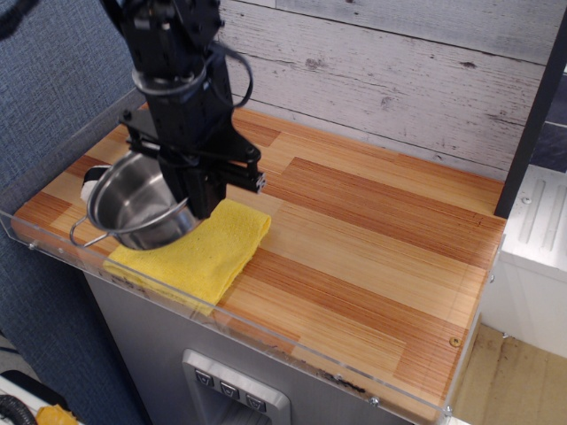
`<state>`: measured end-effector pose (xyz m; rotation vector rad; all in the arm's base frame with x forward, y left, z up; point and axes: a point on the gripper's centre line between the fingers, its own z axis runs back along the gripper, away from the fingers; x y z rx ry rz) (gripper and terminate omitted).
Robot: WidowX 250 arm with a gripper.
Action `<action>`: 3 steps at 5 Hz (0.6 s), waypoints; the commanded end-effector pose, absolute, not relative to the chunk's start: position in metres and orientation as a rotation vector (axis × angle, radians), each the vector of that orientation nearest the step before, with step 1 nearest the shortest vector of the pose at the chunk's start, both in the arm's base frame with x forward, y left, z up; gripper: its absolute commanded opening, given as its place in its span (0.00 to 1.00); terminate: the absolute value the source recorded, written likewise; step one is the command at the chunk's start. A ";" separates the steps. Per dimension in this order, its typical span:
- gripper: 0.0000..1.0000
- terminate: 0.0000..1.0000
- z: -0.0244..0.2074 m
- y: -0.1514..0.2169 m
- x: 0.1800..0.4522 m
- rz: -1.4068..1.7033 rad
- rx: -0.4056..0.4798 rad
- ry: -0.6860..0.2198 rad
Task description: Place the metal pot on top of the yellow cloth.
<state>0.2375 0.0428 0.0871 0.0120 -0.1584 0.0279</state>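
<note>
The metal pot [137,202] is shiny, round and shallow, with a wire loop handle at its lower left. It hangs tilted toward the camera, over the left part of the yellow cloth [213,257]. My black gripper [197,197] is shut on the pot's right rim and holds it just above the cloth. The cloth lies flat near the front left edge of the wooden table, and the pot hides its left part.
The small black-and-white sushi roll toy [89,184] sits just behind the pot, mostly hidden. A clear acrylic rim [266,341] runs along the table's front and left edges. A dark post [532,115] stands at the back right.
</note>
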 end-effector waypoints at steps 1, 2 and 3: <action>0.00 0.00 0.078 0.054 0.246 0.065 0.011 -0.159; 0.00 0.00 0.069 0.050 0.248 0.064 0.005 -0.146; 0.00 0.00 0.065 0.042 0.250 0.051 0.006 -0.150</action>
